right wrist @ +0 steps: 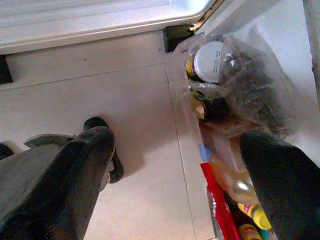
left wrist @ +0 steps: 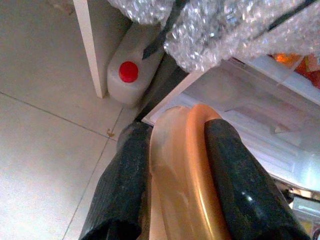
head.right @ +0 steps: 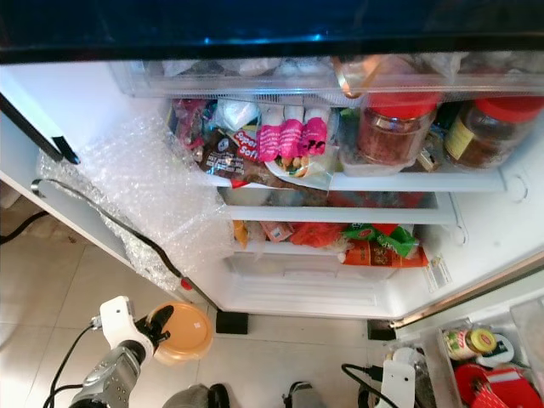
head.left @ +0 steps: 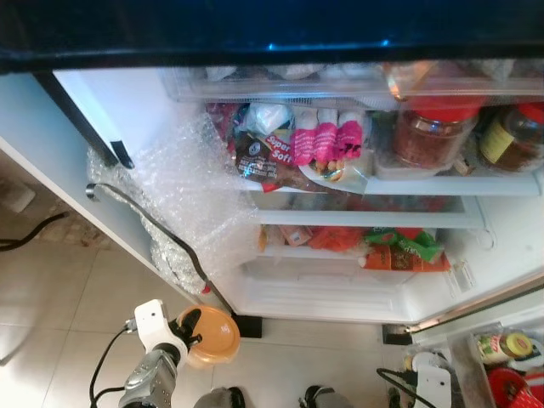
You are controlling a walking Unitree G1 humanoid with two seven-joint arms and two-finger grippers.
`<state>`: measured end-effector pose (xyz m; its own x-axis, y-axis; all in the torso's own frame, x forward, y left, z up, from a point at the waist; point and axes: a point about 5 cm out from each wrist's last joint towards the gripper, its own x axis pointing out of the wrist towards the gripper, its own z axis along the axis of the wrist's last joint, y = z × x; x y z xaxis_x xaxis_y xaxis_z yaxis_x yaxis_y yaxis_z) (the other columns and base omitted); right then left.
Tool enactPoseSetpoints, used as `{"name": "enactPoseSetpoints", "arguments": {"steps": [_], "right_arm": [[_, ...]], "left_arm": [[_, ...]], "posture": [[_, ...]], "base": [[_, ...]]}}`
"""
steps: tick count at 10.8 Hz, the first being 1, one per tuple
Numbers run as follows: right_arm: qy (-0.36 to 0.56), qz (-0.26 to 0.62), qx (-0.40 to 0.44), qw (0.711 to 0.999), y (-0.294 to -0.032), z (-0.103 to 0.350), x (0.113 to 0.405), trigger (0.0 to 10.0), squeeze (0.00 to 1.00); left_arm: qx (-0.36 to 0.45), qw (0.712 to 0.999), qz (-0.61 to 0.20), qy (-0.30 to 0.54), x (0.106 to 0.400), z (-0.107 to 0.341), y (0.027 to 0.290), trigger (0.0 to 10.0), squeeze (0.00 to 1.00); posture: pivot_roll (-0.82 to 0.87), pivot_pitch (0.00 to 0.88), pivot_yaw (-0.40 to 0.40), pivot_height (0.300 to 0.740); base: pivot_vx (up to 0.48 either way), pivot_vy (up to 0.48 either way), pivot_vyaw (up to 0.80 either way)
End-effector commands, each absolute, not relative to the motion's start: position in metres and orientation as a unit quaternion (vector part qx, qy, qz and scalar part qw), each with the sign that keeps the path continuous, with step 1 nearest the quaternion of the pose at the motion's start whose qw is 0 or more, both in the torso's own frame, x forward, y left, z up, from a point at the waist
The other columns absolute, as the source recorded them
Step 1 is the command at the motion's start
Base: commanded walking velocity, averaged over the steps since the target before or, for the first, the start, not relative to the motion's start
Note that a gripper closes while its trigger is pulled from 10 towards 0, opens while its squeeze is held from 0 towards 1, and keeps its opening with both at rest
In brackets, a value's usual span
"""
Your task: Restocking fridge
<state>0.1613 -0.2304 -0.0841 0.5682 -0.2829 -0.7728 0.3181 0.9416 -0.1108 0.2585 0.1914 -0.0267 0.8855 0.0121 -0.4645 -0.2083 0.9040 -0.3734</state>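
Below open fridge (head.left: 340, 293), over tiled floor (head.left: 51, 297), orange lidded container (head.left: 212, 335) is gripped edge-on by left gripper (left wrist: 175, 165), one black finger pressed on each face. Container is held low, just outside fridge's bottom drawer (head.left: 323, 285). Bubble wrap (head.left: 183, 183) is draped beside fridge's left wall; white jug with red cap (left wrist: 129, 72) is seen on floor near it. Right gripper (right wrist: 175, 175) is held with fingers spread wide, nothing between them, above floor beside clear bin of groceries (right wrist: 235, 90). Red-lidded jars (head.left: 433, 127) and pink packets (head.left: 327, 136) are stored on upper shelf
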Motion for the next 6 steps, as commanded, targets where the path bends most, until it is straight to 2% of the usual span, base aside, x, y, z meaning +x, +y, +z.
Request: {"name": "enactPoseSetpoints", "arguments": {"steps": [1, 6], "right_arm": [[0.453, -0.170, 0.023, 0.875, -0.2274, -0.0903, 0.1484, 10.0, 0.00], [0.447, -0.163, 0.021, 0.879, -0.2229, -0.0898, 0.1515, 10.0, 0.00]], "left_arm": [[-0.207, 0.943, 0.063, 0.252, 0.2485, -0.0348, 0.1943, 10.0, 0.00], [-0.208, 0.944, 0.063, 0.248, 0.2499, -0.0337, 0.1937, 10.0, 0.00]], "posture": [[-0.07, 0.232, 0.075, 0.740], [-0.07, 0.219, 0.073, 0.740]], "base": [[0.000, 0.000, -0.77], [0.000, 0.000, -0.77]]}}
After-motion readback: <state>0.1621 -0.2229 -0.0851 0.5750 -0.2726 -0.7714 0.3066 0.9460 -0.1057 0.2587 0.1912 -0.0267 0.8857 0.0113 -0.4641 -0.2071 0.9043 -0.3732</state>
